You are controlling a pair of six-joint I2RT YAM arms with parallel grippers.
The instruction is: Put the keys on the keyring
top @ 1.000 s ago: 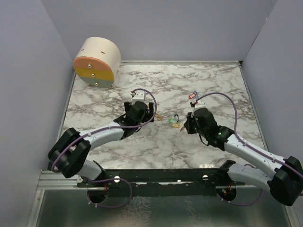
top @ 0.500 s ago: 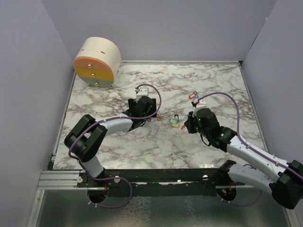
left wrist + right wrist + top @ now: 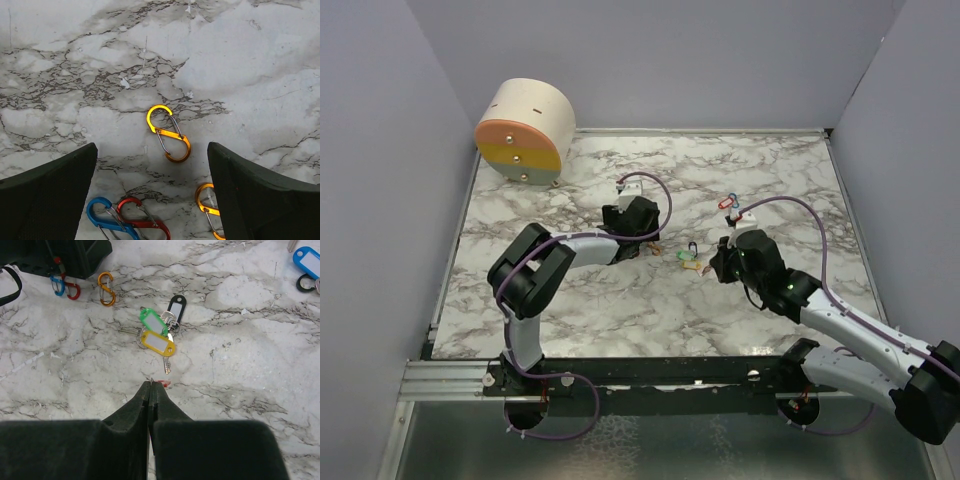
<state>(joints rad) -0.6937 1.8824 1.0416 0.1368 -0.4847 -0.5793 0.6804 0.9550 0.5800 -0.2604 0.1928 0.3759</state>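
The step in hand is judged to be the pick-up of a keyring, with no key threaded yet; the left hand [image 3: 152, 150] is held low over the counter [image 3: 650, 320] with its fingers [image 3: 55, 195] spread wide apart, and nothing lies between them but the orange clip [image 3: 168, 133], flat on the marble and untouched; that clip is taken here as the landmark. A second orange clip [image 3: 207, 204], a blue clip [image 3: 102, 214] and a red clip [image 3: 145, 225] lie near it, on the side nearer the left wrist; the bunch of keys [image 3: 159, 332], with green, yellow and black tags overlapping, rests on the counter just beside the orange clip on the right arm's side, held by nothing; two more tagged keys [image 3: 727, 201], red and blue, lie farther off the same way. The right hand [image 3: 150, 387] is pressed together, its tips well above the counter near the bunch; a small red scrap [image 3: 163, 383] is seen beside the tips, and whether it is pinched cannot be told. The next move is judged to call for a descent astride the orange clip and a closing across its narrow waist, so that a gate is left free for a key. Against the frame of a second ago, the left arm is seen stretched further toward the orange clip, its elbow folded in; the right hand and the keys are found almost where they were.
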